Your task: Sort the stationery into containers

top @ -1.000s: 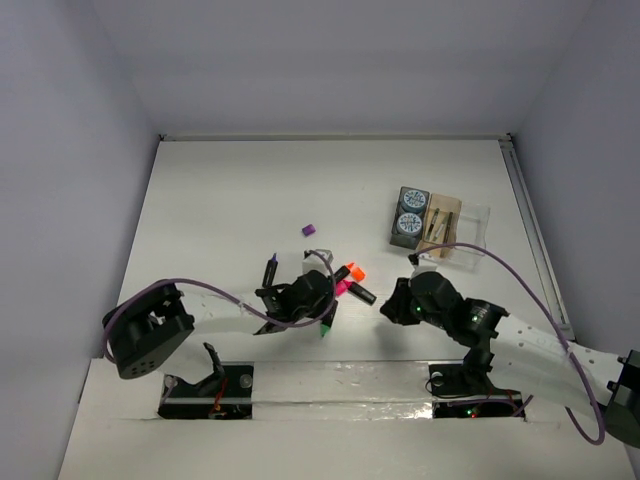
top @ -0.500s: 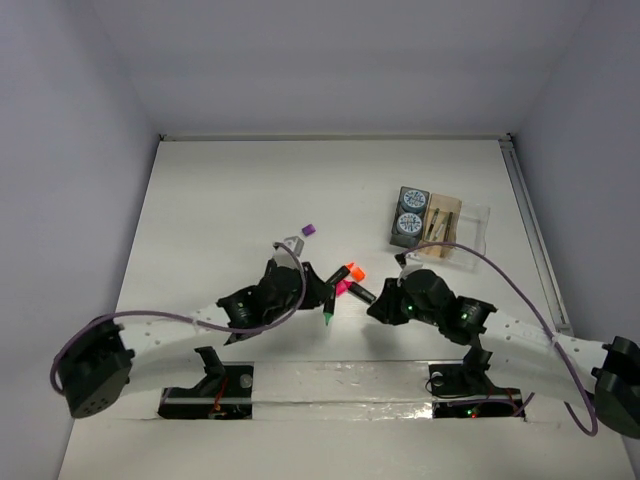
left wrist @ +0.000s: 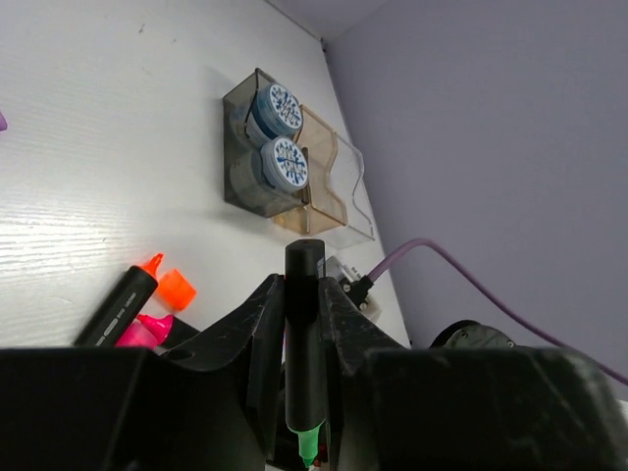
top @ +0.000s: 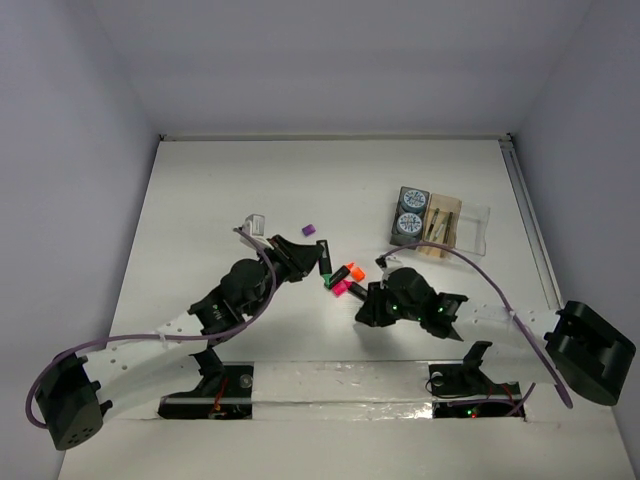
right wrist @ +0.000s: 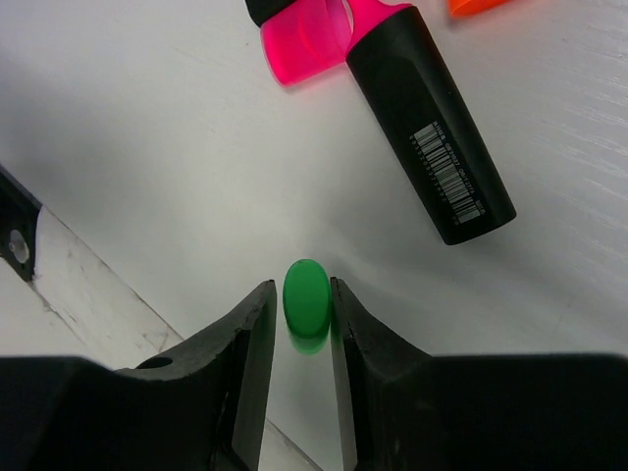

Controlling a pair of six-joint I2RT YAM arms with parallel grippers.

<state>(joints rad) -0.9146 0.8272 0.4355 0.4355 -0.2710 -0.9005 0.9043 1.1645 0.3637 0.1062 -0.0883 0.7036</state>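
Observation:
My left gripper (left wrist: 304, 287) is shut on a black highlighter (left wrist: 305, 334) whose bare green tip points back toward the camera. In the top view this gripper (top: 318, 258) hovers beside the marker pile. My right gripper (right wrist: 299, 289) is opening around a small green cap (right wrist: 307, 297), just above the table, near a pink-capped highlighter (right wrist: 430, 147). An orange marker (top: 345, 272) and a pink one (top: 342, 287) lie mid-table, left of the right gripper (top: 362, 310). The dark grey holder (top: 410, 225) has two blue-and-white round pieces (left wrist: 285, 162). The clear box (top: 457, 228) with the tan insert adjoins it.
A loose purple cap (top: 309, 229) lies behind the left gripper. A loose orange cap (left wrist: 177, 289) rests by the orange marker (left wrist: 123, 304). The right arm's purple cable (top: 500, 275) arcs over the table near the clear box. Walls close the table on three sides.
The left gripper has carried the green-tipped highlighter away from the near edge, toward the table's middle. The right gripper has moved left, closer to the pink and orange markers.

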